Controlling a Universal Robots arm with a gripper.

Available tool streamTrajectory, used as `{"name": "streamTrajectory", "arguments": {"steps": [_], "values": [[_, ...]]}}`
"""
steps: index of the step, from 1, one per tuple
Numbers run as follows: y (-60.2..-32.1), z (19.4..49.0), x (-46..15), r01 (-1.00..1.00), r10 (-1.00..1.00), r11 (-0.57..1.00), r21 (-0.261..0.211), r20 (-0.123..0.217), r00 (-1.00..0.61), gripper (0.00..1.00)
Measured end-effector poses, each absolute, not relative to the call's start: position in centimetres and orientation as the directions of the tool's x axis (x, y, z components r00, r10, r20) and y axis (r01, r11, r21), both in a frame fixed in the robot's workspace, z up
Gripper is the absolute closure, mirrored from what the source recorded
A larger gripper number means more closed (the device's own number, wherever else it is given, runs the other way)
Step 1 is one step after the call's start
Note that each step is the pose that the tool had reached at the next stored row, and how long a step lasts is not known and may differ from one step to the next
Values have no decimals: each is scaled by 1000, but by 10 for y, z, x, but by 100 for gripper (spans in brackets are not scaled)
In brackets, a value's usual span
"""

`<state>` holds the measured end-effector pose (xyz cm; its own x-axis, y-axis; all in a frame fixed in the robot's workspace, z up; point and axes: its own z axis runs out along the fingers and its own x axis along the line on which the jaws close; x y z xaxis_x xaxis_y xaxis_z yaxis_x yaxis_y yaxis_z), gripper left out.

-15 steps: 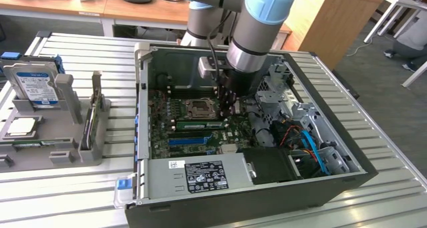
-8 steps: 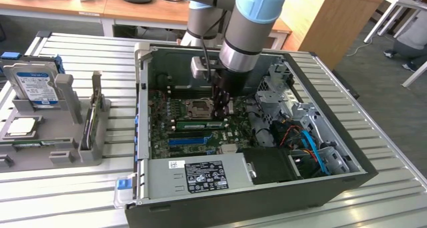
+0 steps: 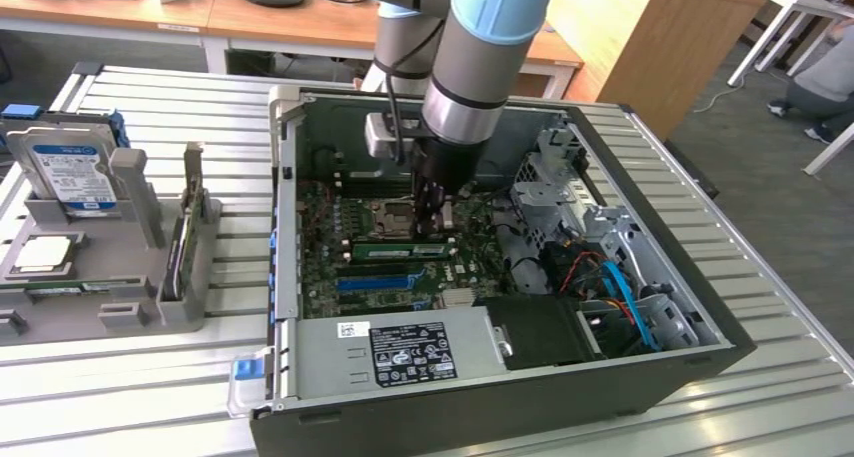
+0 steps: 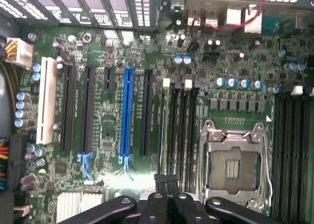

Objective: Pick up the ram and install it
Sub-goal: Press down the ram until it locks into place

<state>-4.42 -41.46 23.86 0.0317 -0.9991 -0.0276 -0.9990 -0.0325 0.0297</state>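
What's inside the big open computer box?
Inside the computer case lies a green motherboard with a blue slot, black slots, an empty processor socket and cables. The gripper reaches in, shut. The power supply covers whatever sits beneath it.

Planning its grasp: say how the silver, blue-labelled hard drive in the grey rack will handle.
The hard drive looks a rigid metal slab: probably stiff, heavy for its size. Standing on edge in the grey rack, it might tip if pushed.
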Motion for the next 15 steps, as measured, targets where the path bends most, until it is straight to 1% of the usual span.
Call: {"name": "streamTrajectory", "arguments": {"steps": [15], "values": [[-414, 239, -69, -999, -999, -33, 25, -27, 32, 89]]}}
